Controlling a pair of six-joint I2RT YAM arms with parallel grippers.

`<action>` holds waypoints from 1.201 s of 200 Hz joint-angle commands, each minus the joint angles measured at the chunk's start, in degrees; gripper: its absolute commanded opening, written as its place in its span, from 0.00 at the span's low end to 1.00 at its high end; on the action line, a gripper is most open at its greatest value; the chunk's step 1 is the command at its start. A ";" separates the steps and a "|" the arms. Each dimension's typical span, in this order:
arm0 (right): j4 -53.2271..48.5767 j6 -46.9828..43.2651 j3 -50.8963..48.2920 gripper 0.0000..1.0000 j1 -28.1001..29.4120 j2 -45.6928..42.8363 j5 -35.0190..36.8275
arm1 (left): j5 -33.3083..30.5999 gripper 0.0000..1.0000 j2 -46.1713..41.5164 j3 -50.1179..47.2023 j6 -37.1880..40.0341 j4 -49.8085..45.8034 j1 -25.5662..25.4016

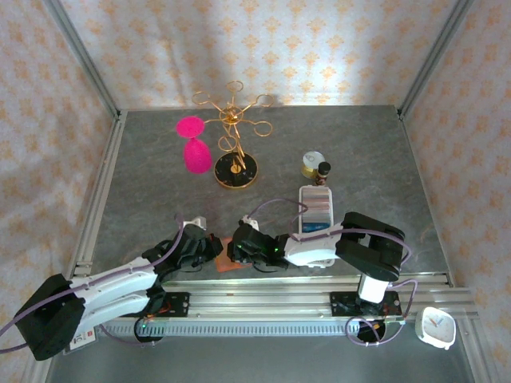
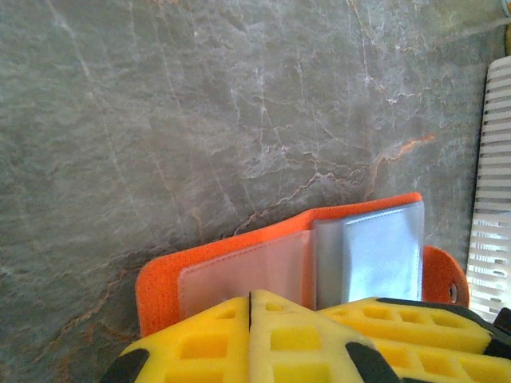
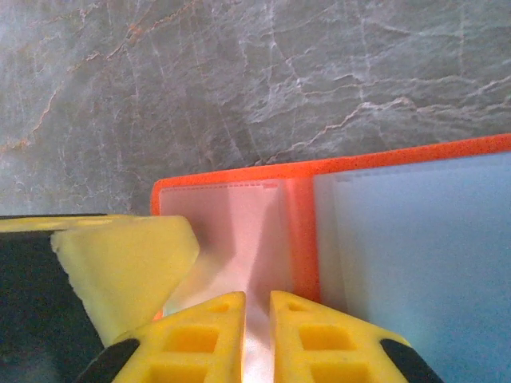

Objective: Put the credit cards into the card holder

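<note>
Card holder (image 2: 271,259): open flat on bench (image 2: 200,104), directly ahead of and under both tools' fingertips. Light, floppy fabric with slick clear pockets; likely to slide or fold if pushed unpinned. Left tool (image 2: 250,307) closed, fingers meeting over near edge; pinching it or only pressing, unclear. Right tool (image 3: 257,307) nearly closed on pale card (image 3: 255,239): thin, stiff, slippery. A card is best held by short edge and led into clear pocket straight ahead. Credit cards (image 1: 317,209) standing in white tray (image 2: 495,199), right of left tool.

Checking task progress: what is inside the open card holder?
A pale clear pocket on one half, grey-blue sleeves on the other. The left gripper and right gripper cover the near edge, hiding any card there.
</note>
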 commanded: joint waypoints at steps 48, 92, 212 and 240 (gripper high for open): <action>-5.87 4.78 -1.45 0.17 -0.08 -3.02 9.84 | -0.23 0.01 4.90 -0.98 3.31 1.33 0.28; -6.84 6.78 -2.98 0.20 -0.71 -5.24 12.12 | -2.34 0.00 11.19 2.87 9.06 1.90 0.20; -15.17 12.76 -2.00 0.12 -1.97 -2.99 15.96 | -1.60 0.13 8.20 8.54 8.91 -0.01 -4.02; -16.34 14.03 -1.47 0.07 -1.88 -2.72 16.79 | -1.73 0.16 8.89 9.43 8.63 0.16 -6.34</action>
